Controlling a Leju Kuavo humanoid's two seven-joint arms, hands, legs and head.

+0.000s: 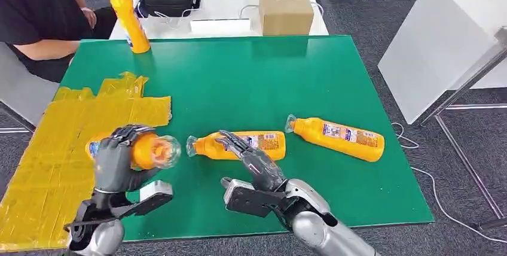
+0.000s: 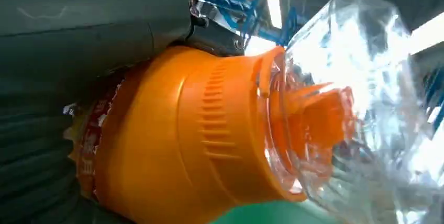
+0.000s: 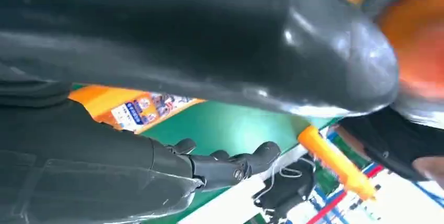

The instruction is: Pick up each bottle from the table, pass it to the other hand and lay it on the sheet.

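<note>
The left hand (image 1: 116, 163), at the lower left of the head view, has its fingers wrapped round the body of an orange bottle (image 1: 146, 150); the left wrist view confirms the grip, with the orange shoulder (image 2: 199, 130) and the clear cap (image 2: 361, 103) projecting beyond the hand. The held bottle is tilted cap end up, its long axis running left to right across the frame, cap end towards the centre and base end over the edge of the yellow sheet (image 1: 54, 160). It appears raised off the green bench (image 1: 251, 76), though how clear of it cannot be judged.

The right hand (image 1: 254, 160), lower centre, is spread and holds nothing. Its fingers reach up-frame over a second bottle (image 1: 239, 145) lying flat on the bench, and it stands just beside the held bottle's cap.

Judgement: the handover looks complete, and laying down remains. The sheet lies directly left of and beneath the left hand, the nearer by far. The bottle's axis must still be levelled for lying flat.

A third bottle (image 1: 338, 138) lies right of centre. A fourth bottle (image 1: 128, 14) stands upright at the upper left, near a seated person (image 1: 36, 17).
</note>
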